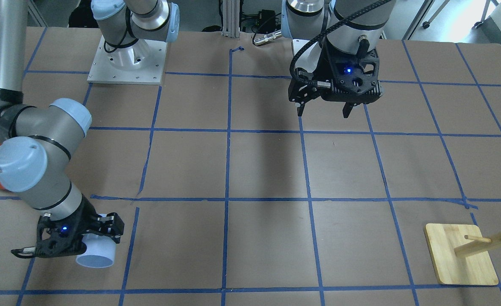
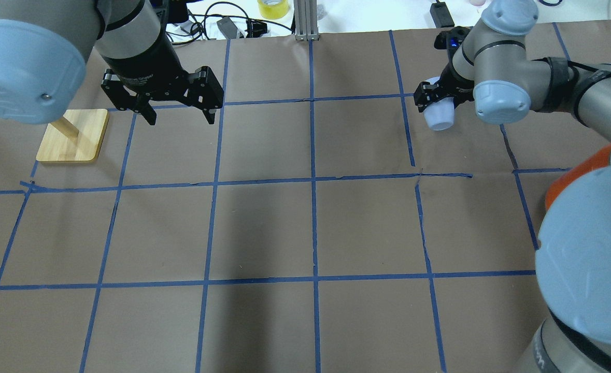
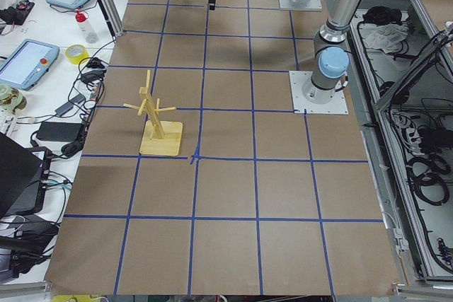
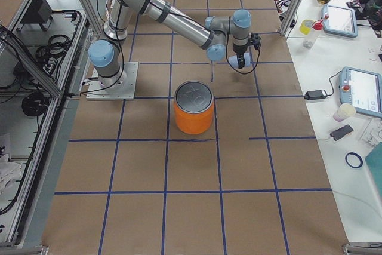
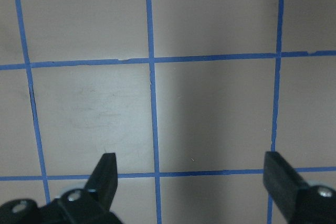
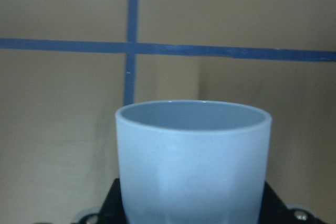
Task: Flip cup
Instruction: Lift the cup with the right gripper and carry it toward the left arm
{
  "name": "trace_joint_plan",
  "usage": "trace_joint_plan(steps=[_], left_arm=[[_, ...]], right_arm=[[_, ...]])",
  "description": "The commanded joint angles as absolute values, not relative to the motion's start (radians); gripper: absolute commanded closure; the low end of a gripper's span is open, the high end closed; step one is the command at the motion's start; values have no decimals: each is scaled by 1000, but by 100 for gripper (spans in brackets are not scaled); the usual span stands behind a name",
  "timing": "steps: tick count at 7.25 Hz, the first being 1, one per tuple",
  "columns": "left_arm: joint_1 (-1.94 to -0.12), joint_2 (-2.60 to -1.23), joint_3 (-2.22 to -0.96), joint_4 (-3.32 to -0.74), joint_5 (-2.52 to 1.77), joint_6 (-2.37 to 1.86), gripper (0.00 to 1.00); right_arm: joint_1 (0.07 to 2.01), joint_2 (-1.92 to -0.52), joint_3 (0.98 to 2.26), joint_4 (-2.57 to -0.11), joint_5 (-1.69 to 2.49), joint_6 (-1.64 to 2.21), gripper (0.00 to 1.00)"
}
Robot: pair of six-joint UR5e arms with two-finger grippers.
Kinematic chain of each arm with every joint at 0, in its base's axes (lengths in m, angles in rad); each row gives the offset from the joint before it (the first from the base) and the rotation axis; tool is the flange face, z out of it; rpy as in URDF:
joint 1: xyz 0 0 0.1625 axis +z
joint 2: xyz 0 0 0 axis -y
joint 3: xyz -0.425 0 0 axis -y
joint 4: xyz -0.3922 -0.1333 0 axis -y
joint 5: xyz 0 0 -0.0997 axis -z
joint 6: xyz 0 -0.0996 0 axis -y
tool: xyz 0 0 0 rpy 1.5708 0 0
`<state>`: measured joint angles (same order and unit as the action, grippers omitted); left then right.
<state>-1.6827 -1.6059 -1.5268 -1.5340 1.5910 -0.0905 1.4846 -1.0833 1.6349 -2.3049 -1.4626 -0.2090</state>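
The small, tapered, pale blue-white plastic cup (image 6: 193,161) is in the grasp of the right gripper (image 1: 97,240). It is over the robot's right part of the table, toward the operators' edge. The two black fingers are closed on its lower walls near the base, one at each side, so the rim and the blue inside are free. I think this low hold is chosen so that the wrist can turn the cup over without the fingers coming in the way of the mouth. The cup seems to be lifted from the brown paper, but no view shows the contact clearly enough to be sure.

Its long axis is tipped, neither upright nor fully turned over. In the front-facing view the wide oval end looks toward the operators' side. In the overhead view the narrower closed end is toward the robot. So the mouth points away from the robot, and the flip is, in my judgement, about half done.

The large orange cylindrical canister with a silver lid (image 4: 193,116) stands near the cup and does not touch it. The left gripper (image 2: 181,120) hangs above the brown-paper table with its blue tape grid (image 1: 267,170). Its fingers are spread wide with nothing between them, and it appears parked out of the way. The light wooden peg stand on a flat base (image 3: 157,114) is well apart, at the table's other end.
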Motion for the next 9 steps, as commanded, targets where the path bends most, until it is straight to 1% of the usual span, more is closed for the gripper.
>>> trace_joint_plan(steps=[1,2,3,5,7,8,9], left_arm=[[-1683,-1608,-1526,-1534,1592,-89,0],[-1683,-1606,-1526,-1534,1594,-89,0],[-1683,-1606,-1526,-1534,1594,-89,0],[-1680,-1605,-1528,-1536,1583,-89,0],[-1678,-1605,-1526,-1537,1585,-89,0],[-1677,-1603,-1529,-1539,1586,-80,0],[-1671,-1601,-1529,-1539,1594,-72,0]], right_arm=[[1660,-1112,1632,-2302,-1465,-270,47],[1748,-1112,1631,-2310,-1474,-282,47],[1796,-1108,1629,-2324,-1457,-308,47],[1871,-1106,1631,-2347,-1465,-505,47],[1922,-1063,1640,-2473,-1457,-709,45],[1948,-1036,1643,-2491,-1468,-751,45],[1972,-1001,1641,-2500,-1483,-893,45]])
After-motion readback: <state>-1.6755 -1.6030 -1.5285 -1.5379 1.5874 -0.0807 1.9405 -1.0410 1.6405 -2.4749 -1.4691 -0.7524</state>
